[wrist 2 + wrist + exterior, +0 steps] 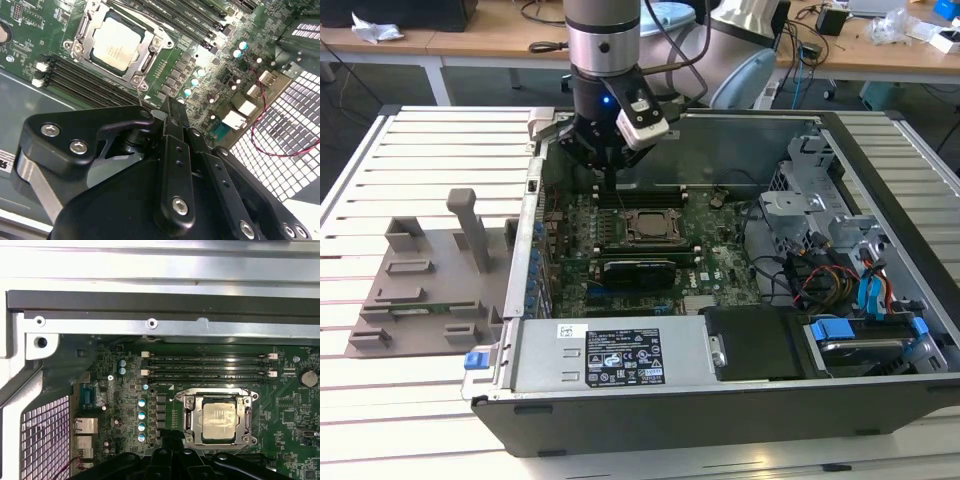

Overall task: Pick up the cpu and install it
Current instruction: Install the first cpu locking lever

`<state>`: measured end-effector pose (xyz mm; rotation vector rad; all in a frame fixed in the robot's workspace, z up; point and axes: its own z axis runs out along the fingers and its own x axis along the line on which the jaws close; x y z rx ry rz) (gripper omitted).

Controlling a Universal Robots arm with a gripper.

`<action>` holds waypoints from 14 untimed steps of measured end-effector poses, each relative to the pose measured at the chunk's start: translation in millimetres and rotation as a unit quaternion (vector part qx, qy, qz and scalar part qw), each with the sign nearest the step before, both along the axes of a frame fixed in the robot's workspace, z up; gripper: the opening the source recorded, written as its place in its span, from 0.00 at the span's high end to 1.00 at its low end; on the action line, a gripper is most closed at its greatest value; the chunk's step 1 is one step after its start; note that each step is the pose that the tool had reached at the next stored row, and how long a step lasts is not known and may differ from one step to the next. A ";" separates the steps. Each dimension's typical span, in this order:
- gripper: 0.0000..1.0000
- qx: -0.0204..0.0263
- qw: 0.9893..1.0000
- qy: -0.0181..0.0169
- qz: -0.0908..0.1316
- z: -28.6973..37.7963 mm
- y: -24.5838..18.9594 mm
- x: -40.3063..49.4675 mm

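Cpu (218, 418) seated in socket frame (190, 414) in both wrist views; pincer (172, 107) pressed together, empty, near frame.

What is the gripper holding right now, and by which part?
Nothing, as far as shows. The black gripper has its fingers together with nothing between them; the silvery-grey square cpu sits in the metal socket frame, apart from it.
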<state>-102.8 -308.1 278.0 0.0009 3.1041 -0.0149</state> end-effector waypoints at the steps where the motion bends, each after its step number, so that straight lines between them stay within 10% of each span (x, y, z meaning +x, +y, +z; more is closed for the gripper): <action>1: 0.89 0.000 1.000 0.000 0.000 -0.1 0.0 -1.1; 14: 0.89 0.000 1.000 0.000 0.000 -1.5 0.2 -13.7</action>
